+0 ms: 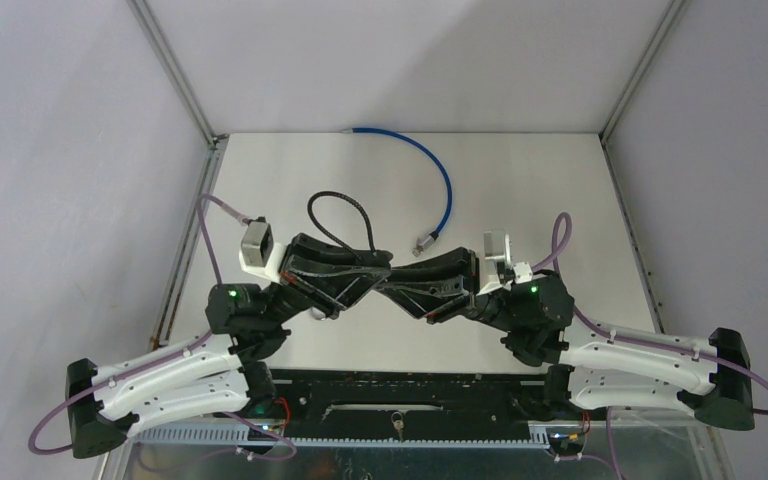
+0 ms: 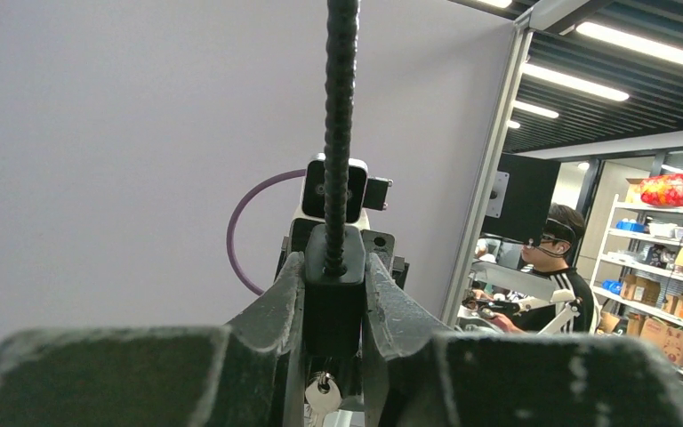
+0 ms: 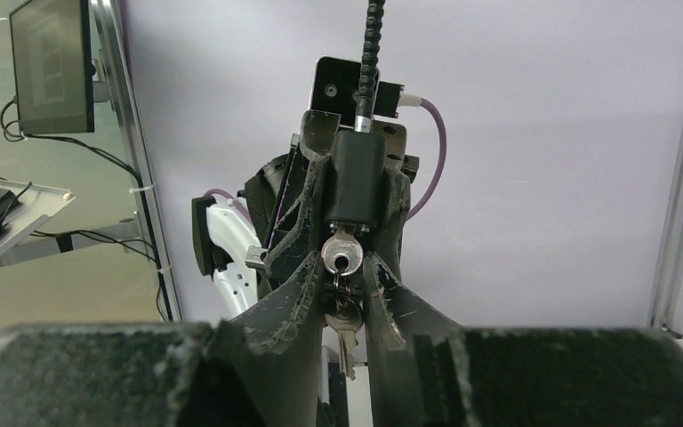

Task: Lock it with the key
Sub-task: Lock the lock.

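Mid-frame in the top view, the left gripper (image 2: 333,267) is clamping the rigid lock (image 2: 333,311) while the right gripper (image 3: 345,267) is part open around the small, slick key's bow, likely the firmest hold for turning.

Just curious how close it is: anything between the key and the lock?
Nothing visible. The key, between the right gripper's part-open fingers, sits at the end of the lock body, which the left gripper clamps.

left tool (image 1: 367,280) clamped | right tool (image 1: 389,288) part open | tips meeting
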